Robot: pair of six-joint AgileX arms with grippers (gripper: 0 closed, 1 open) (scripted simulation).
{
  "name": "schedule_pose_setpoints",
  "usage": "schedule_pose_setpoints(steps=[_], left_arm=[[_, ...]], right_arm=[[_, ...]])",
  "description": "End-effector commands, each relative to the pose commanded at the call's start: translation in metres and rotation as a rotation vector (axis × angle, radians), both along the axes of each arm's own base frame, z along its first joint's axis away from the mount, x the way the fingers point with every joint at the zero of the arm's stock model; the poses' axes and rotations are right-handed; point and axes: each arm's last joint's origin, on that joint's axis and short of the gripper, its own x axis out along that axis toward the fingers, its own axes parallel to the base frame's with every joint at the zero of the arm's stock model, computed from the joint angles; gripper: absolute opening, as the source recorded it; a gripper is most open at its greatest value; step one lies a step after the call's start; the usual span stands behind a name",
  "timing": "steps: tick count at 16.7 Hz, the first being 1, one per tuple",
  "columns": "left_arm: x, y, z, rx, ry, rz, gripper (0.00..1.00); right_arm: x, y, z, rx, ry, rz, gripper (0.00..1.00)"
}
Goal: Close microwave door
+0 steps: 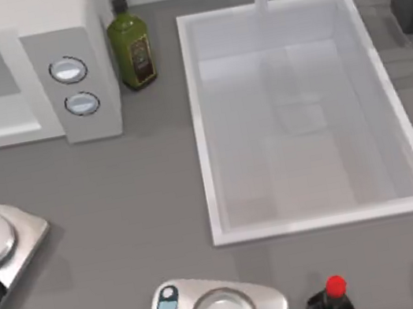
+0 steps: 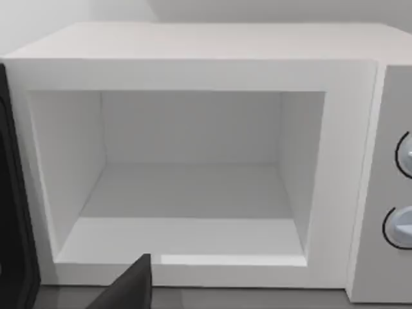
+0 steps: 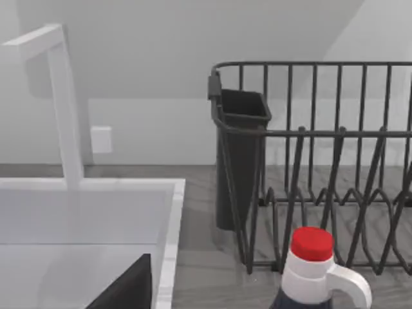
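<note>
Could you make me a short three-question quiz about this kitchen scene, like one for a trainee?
1. True or false: the microwave stands open, its inside bare.
2. What stands between the microwave and the sink in the top view? A) green bottle B) kettle C) mug
3. Fill in: in the right wrist view, the bottle in front of the dish rack has a ___ cap.

Key:
1. True. In the left wrist view the dark door is swung aside.
2. A, the green bottle.
3. Red: the bottle.

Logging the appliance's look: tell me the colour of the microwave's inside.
Plain white, walls and floor alike, on the microwave cavity; the left wrist view shows it best.
</note>
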Motion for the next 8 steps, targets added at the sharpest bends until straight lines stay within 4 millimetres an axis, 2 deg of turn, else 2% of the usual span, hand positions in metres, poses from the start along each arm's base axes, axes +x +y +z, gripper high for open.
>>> schedule_pose_setpoints(steps=[1,8], left_arm=[[0.0000,0.0000,0.0000,0.000,0.000,0.000,1.00],[0.0000,0.0000,0.0000,0.000,0.000,0.000,0.47]], right_arm=[[0.0000,0.0000,0.0000,0.000,0.000,0.000,1.00],[0.0000,0.0000,0.0000,0.000,0.000,0.000,1.00]])
